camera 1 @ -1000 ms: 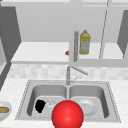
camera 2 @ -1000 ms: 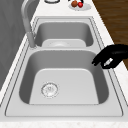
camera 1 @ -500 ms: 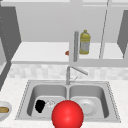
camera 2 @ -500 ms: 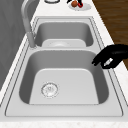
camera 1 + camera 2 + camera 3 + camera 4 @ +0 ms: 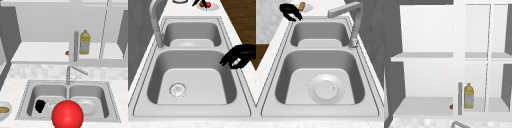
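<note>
My left robot hand (image 5: pixel 243 56) hangs curled, holding nothing, by the front rim of the grey stainless-steel double sink (image 5: pixel 203 113); reckon that steel's rigid and slick, so only the rim's grabbable.

The left hand (image 5: pixel 40 106) hovers low — fingers curled downward, thumb near them, holding nothing.

Left hand (image 5: pixel 40 106): black, at lower left of the front view. Sink (image 5: pixel 25 100): plain grey metal; faucet (image 5: pixel 68 75) the same grey. Ball (image 5: pixel 67 114) at bottom centre: solid red. Plate (image 5: pixel 326 89) in the sink: white. Bottle (image 5: pixel 84 42) at upper centre: yellow, pale label. Countertop (image 5: pixel 10 87): white, faintly speckled. Backsplash (image 5: pixel 45 71): white and light grey checks. Bowl (image 5: pixel 3 110) at lower left: white, brown contents.
</note>
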Controlling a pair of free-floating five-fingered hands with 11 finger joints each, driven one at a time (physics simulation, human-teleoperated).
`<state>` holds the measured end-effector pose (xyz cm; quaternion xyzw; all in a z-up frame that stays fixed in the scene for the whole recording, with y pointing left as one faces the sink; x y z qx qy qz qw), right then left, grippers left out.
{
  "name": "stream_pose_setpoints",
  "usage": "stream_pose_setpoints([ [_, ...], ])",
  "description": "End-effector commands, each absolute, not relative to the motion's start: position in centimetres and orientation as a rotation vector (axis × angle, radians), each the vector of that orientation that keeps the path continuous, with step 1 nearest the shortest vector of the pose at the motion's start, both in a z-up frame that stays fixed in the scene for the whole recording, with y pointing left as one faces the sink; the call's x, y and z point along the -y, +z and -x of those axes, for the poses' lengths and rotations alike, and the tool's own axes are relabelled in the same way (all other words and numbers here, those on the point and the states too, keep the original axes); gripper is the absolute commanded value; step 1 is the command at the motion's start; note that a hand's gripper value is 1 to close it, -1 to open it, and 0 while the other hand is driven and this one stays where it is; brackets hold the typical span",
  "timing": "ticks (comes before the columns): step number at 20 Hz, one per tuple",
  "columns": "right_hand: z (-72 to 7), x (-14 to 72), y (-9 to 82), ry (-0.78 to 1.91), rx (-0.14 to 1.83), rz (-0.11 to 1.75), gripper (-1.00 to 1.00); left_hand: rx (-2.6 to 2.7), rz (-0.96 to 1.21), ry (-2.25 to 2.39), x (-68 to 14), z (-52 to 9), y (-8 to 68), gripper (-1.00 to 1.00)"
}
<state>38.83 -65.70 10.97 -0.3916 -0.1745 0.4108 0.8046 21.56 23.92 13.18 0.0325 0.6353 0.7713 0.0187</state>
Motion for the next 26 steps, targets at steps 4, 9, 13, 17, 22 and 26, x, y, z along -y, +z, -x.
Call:
stream_pose_setpoints([
  [4,-38.7,67.7,9.6,0.851,0.433,0.812,-1.0,-1.973,-0.101,2.395,-23.9,-21.6,13.2,0.0],
  [9,-38.0,68.5,9.3,0.863,0.5,0.793,-1.0,-1.973,-0.101,2.395,-23.9,-21.6,13.2,0.0],
  [13,-37.2,68.5,8.8,0.864,0.536,0.78,-1.0,-1.973,-0.101,2.395,-23.9,-21.6,13.2,0.0],
  [17,-37.3,69.8,10.0,0.841,0.587,0.766,1.0,-1.973,-0.101,2.395,-23.9,-21.6,13.2,0.0],
  [22,-38.4,72.7,11.9,0.827,0.634,0.611,1.0,-1.973,-0.101,2.395,-23.9,-21.6,13.2,0.0],
  [26,-39.9,74.4,13.4,0.684,0.628,0.479,1.0,-1.973,-0.101,2.395,-23.9,-21.6,13.2,0.0],
])
